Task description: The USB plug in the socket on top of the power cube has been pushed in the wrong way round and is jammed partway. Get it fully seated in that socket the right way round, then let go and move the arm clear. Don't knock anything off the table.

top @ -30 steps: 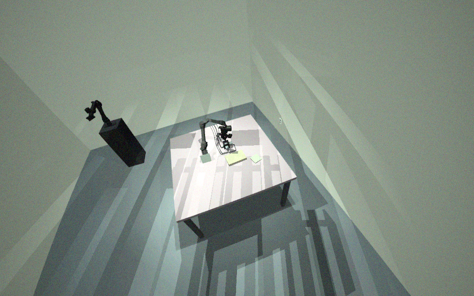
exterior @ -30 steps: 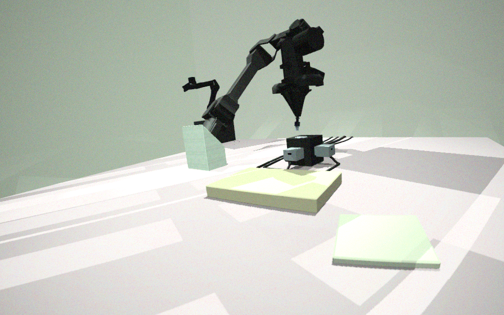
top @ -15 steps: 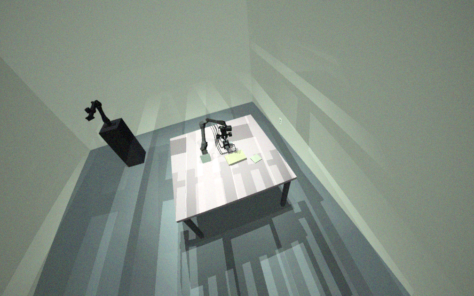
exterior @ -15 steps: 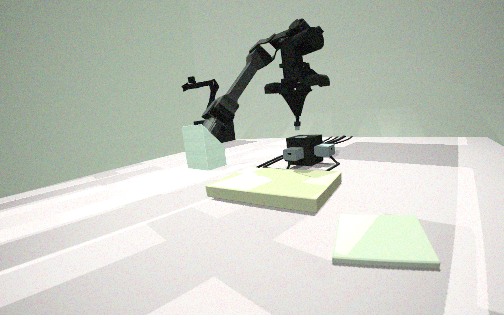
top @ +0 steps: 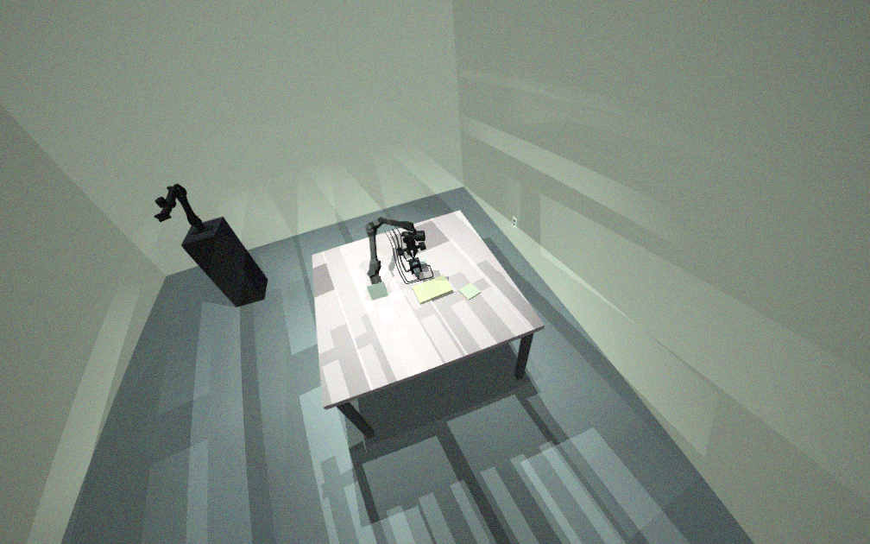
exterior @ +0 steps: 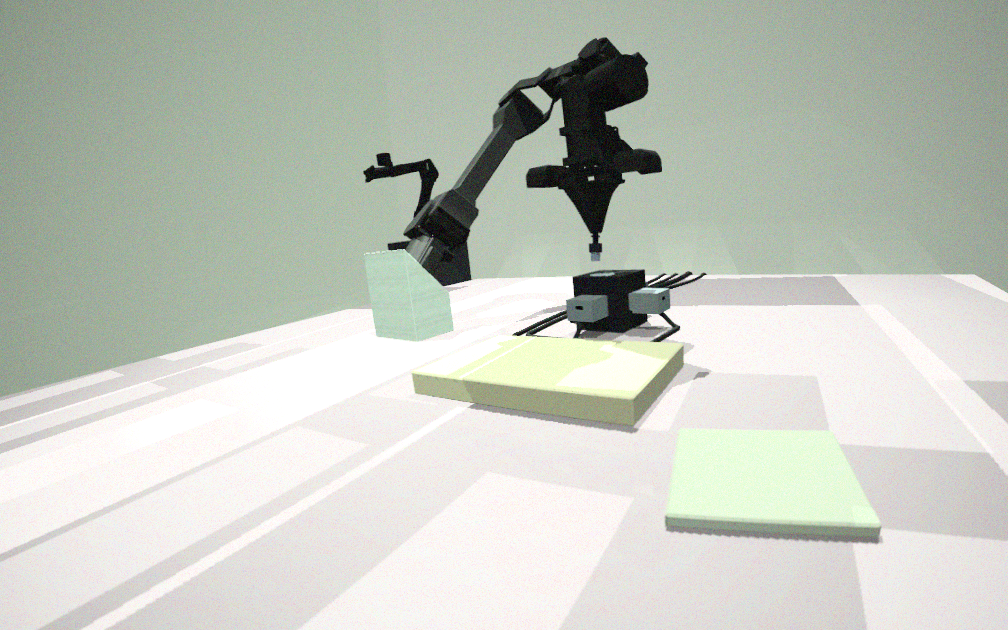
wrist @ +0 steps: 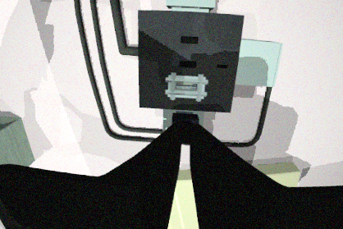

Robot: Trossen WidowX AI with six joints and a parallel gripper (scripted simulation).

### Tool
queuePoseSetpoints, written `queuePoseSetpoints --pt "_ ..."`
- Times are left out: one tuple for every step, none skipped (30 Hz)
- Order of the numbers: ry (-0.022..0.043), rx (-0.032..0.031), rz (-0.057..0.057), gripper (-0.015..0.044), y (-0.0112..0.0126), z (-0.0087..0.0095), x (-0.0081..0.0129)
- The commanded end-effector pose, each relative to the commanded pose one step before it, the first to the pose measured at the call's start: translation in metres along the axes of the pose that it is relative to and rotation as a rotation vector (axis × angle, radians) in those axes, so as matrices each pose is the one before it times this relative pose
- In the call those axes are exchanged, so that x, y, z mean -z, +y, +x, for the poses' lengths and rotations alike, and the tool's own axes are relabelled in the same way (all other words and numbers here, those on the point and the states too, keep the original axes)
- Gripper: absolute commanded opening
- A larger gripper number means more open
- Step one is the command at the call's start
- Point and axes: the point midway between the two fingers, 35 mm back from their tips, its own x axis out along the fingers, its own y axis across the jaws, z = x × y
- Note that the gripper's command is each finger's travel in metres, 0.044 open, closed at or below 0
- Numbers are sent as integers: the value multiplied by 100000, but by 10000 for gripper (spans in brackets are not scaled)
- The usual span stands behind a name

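Its orientation too small to make out, the pale USB plug (exterior: 594, 249) hangs pinched in the arm's narrow fingers (exterior: 593, 235) just above the black power cube (exterior: 608, 297), whose top socket (wrist: 185, 87) lies open, three grey plugs, black cables (wrist: 93, 66) and green pads (exterior: 562, 376) crowding the surface (exterior: 923, 352).

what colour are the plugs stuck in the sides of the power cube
Pale blue-grey plugs against the black power cube; the exterior view shows them best.

The arm (exterior: 484, 168) is showing matte black, blocky links with chunky joints, a wide crossbar at the wrist, and a claw (exterior: 593, 235) tapering into a narrow cone.
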Motion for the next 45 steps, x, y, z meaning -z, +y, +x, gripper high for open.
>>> queuePoseSetpoints --pt "-43 9 -84 0 -1 11 -1" --pt "-123 -5 89 0 0 12 -12" --pt "-83 2 -8 0 0 11 -7" --pt "-83 2 -8 0 0 11 -6" --pt "-83 2 -8 0 0 11 -6" --pt "-83 2 -8 0 0 11 -6" --pt "-83 2 -8 0 0 11 -6" --pt "-83 2 -8 0 0 11 -6" --pt "-83 2 -8 0 0 11 -6" --pt "-83 2 -8 0 0 11 -6" --pt "-83 2 -8 0 0 11 -6" --pt "-83 2 -8 0 0 11 -6" --pt "-83 2 -8 0 0 11 -6" --pt "-83 2 -8 0 0 11 -6" --pt "-83 2 -8 0 0 11 -6" --pt "-83 2 -8 0 0 12 -6" --pt "-83 2 -8 0 0 12 -6" --pt "-83 2 -8 0 0 12 -6" --pt "-83 2 -8 0 0 12 -6" --pt "-83 2 -8 0 0 12 -6" --pt "-83 2 -8 0 -1 12 -6" --pt "-83 2 -8 0 -1 12 -6" --pt "-83 2 -8 0 -1 12 -6" --pt "-83 2 -8 0 -1 12 -6" --pt "-83 2 -8 0 -1 12 -6" --pt "-83 2 -8 0 -1 12 -6" --pt "-83 2 -8 0 -1 12 -6" --pt "-83 2 -8 0 -1 12 -6" --pt "-83 2 -8 0 -1 12 -6" --pt "-83 2 -8 0 -1 12 -6" --pt "-83 2 -8 0 -1 12 -6" --pt "-83 2 -8 0 -1 12 -6" --pt "-83 2 -8 0 -1 12 -6" --pt "-83 2 -8 0 -1 12 -6" --pt "-83 2 -8 0 -1 12 -6" --pt "-83 2 -8 0 -1 12 -6" --pt "-83 2 -8 0 -1 12 -6" --pt "-83 2 -8 0 -1 12 -6" --pt "-83 2 -8 0 -1 12 -6" --pt "-83 2 -8 0 -1 12 -6" --pt "-83 2 -8 0 -1 12 -6" --pt "-83 2 -8 0 -1 12 -6" --pt "-83 2 -8 0 -1 12 -6" --pt "-83 2 -8 0 -1 12 -6" --pt "-83 2 -8 0 -1 12 -6"
